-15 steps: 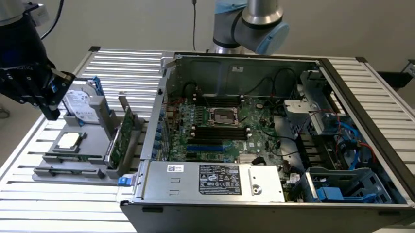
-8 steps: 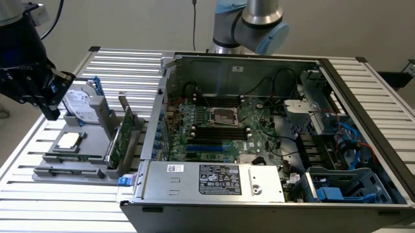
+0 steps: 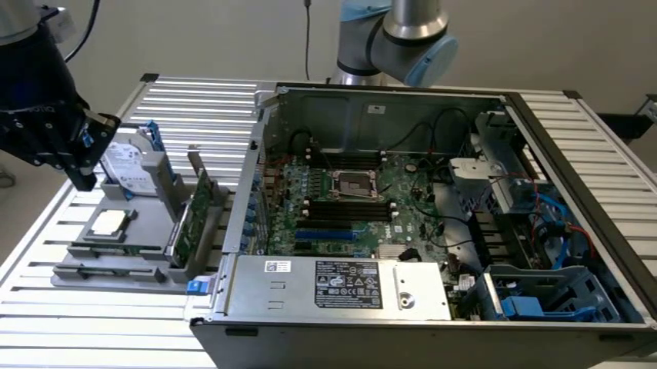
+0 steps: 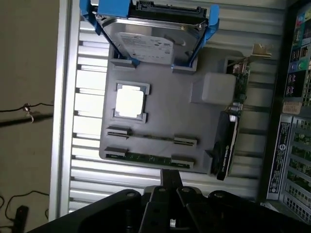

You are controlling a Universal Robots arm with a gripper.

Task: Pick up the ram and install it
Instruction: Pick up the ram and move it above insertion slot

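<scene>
While ram (image 4: 148,158) lies flat in edge slot of grey fixture tray (image 4: 165,119), gripper (image 4: 170,171) hangs above tray, apart from stick; fingers pressed together. Good pick likely needs centring along stick's length, gripping thin edges, lifting straight off end clips. Neighbouring slot holds another thin stick; processor chip (image 4: 130,101), hard drive (image 4: 146,43), expansion card (image 4: 234,126) share tray. Slatted metal table (image 3: 61,315); open computer case (image 3: 411,350) alongside.

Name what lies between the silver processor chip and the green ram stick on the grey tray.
In the wrist view, a second long slot holder with a clip at each end lies between the processor chip and the ram.
</scene>
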